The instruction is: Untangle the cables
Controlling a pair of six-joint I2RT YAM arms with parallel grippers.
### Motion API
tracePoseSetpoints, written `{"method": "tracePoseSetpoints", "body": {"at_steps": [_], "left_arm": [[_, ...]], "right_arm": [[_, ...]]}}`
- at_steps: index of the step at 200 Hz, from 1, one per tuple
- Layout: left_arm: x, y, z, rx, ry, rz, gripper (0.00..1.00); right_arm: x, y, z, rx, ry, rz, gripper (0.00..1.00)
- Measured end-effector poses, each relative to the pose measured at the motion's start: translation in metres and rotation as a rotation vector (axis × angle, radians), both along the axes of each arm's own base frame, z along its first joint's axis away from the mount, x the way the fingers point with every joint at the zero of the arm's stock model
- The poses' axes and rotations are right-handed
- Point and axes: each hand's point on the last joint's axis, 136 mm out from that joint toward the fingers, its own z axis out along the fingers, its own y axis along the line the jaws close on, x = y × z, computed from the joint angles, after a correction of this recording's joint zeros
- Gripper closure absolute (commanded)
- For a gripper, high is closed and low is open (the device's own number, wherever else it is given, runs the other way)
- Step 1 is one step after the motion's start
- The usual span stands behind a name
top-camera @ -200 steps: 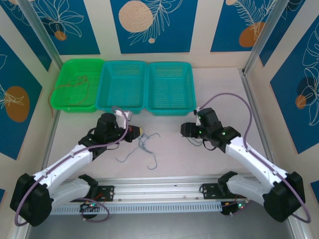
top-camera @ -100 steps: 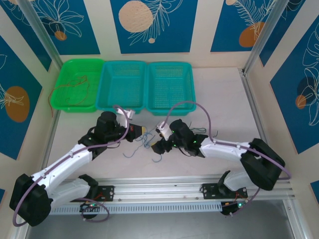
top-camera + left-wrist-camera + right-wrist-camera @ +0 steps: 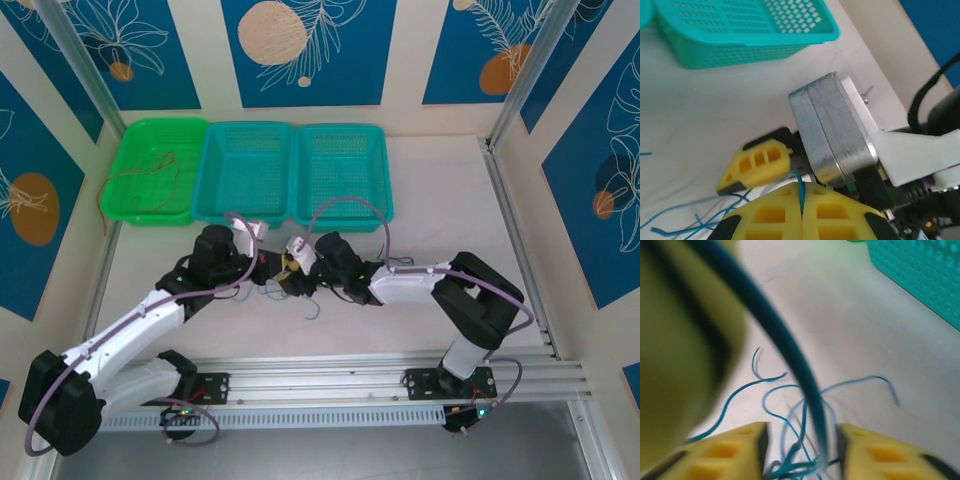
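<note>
On the white table [image 3: 420,200], just in front of the middle teal basket [image 3: 246,172] and beneath blue leaf-print wall panels [image 3: 300,50], my left gripper [image 3: 801,200] pinched a strand of the blue cables [image 3: 800,182] between pressed-together fingers. My right gripper [image 3: 802,440] stood spread astride the others.

Robot lab, enclosed test cell. Evidence: two white robot arms, left arm [image 3: 130,335] & right arm [image 3: 410,283], bolted to an alu. rail [image 3: 320,385] at near edge of a white table [image 3: 430,200]. Alu. frame posts [image 3: 530,75] at the corners. Printed backdrop panels [image 3: 300,50], blue w/ leaf & circle pattern, box the table in. Green basket [image 3: 160,124] & teal baskets [image 3: 247,128] sit in a row at the back.
</note>
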Motion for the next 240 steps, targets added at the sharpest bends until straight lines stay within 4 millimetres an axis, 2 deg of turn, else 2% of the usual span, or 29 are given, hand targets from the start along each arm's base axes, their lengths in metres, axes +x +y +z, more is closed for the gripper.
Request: {"method": "tracePoseSetpoints", "body": {"at_steps": [12, 28, 63, 83, 107, 128, 138, 150, 165, 180, 192, 205, 225, 240], "left_arm": [[0.001, 0.004, 0.002, 0.008, -0.013, 0.023, 1.00], [-0.004, 0.009, 0.012, 0.003, -0.048, 0.039, 1.00], [-0.007, 0.040, 0.015, 0.059, -0.089, 0.175, 1.00], [-0.006, 0.057, 0.005, 0.123, -0.066, 0.246, 1.00], [-0.006, 0.070, -0.007, 0.168, -0.022, 0.295, 1.00], [-0.003, 0.076, -0.009, 0.155, 0.005, 0.318, 1.00], [0.003, 0.089, -0.008, 0.161, 0.004, 0.377, 1.00], [0.010, 0.105, -0.004, 0.149, 0.001, 0.448, 1.00], [0.014, 0.112, -0.003, 0.144, 0.001, 0.480, 1.00], [0.017, 0.115, -0.002, 0.139, -0.003, 0.493, 1.00], [0.020, 0.111, 0.000, 0.120, -0.008, 0.479, 1.00], [0.024, 0.104, 0.000, 0.100, -0.005, 0.456, 1.00], [0.027, 0.098, -0.007, 0.102, 0.021, 0.434, 1.00], [0.027, 0.099, -0.012, 0.111, 0.036, 0.436, 1.00]], "right_arm": [[0.009, -0.001, -0.003, -0.017, -0.009, -0.050, 0.88], [0.017, -0.006, -0.004, -0.018, -0.012, -0.114, 0.93], [0.018, -0.010, 0.017, 0.074, 0.011, -0.165, 0.95], [0.014, -0.012, 0.024, 0.106, 0.043, -0.177, 0.98], [0.010, -0.014, 0.023, 0.105, 0.096, -0.193, 0.95], [0.004, -0.018, 0.023, 0.113, 0.130, -0.199, 0.86], [0.007, -0.034, 0.015, 0.086, 0.152, -0.251, 0.85], [0.014, -0.065, -0.008, 0.022, 0.194, -0.341, 0.82], [0.017, -0.096, -0.034, -0.061, 0.239, -0.431, 0.79], [0.012, -0.118, -0.052, -0.132, 0.267, -0.475, 0.82], [0.005, -0.127, -0.058, -0.161, 0.277, -0.483, 0.85], [0.003, -0.130, -0.055, -0.166, 0.274, -0.483, 0.86], [0.004, -0.133, -0.051, -0.160, 0.272, -0.493, 0.89], [0.009, -0.143, -0.054, -0.173, 0.297, -0.544, 0.90]]}}
